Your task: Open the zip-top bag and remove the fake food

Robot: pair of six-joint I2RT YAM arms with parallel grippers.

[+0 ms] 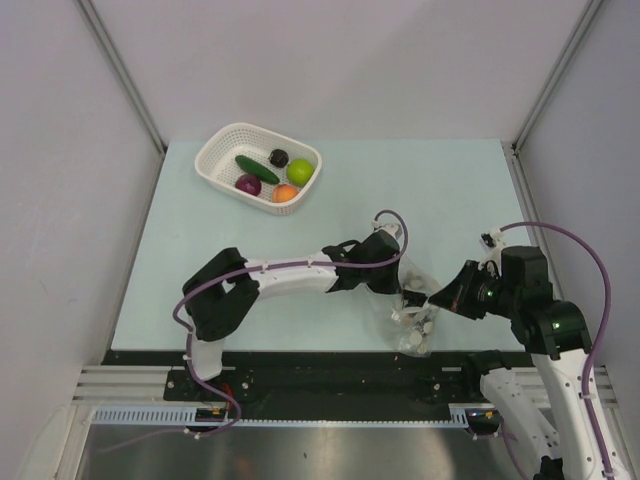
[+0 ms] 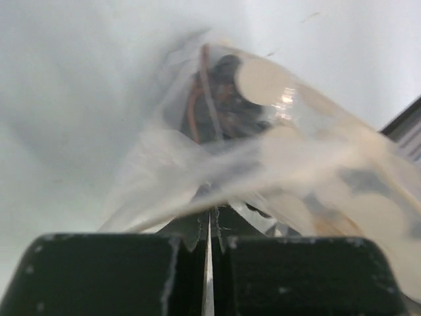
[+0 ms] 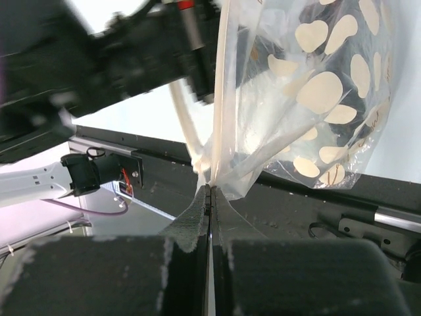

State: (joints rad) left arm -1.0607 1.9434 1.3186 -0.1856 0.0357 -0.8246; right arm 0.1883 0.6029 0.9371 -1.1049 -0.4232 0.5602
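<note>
– Pale green table (image 1: 400, 190), white walls on three sides. Where do you find the zip-top bag (image 1: 412, 325)?

– Near the front edge, right of centre, held by your right claw and well apart from the white basket (image 1: 215, 160) at the far left.

– And the claws?

– Left gripper (image 2: 209, 230): jaws closed, with nothing pinched between them, as your left wrist view shows. Right gripper (image 3: 210, 197): jaws closed on a fold of the bag, with a pale strip of plastic running straight into the pinch.

– Which relation governs your next move?

– The two claws sit close together at the bag's upper end, the left one just to the left of the right one. The bag's long axis trails from them toward the front edge. Judged from that, a spreading pull should run left to right, across that axis, each arm drawing toward its own side. Only the right arm has hold.

– Is anything left inside?

– Yes, a dark item. The dots and crumpled film partly hide it. The cucumber (image 1: 257, 169), grapes (image 1: 278, 157), lime-green ball (image 1: 300, 171), orange fruit (image 1: 286, 193) and purple onion (image 1: 248, 184) all lie in the basket, but the task is not done yet.

– Risk?

– Thin film may slip or tear if you pull unevenly.
</note>
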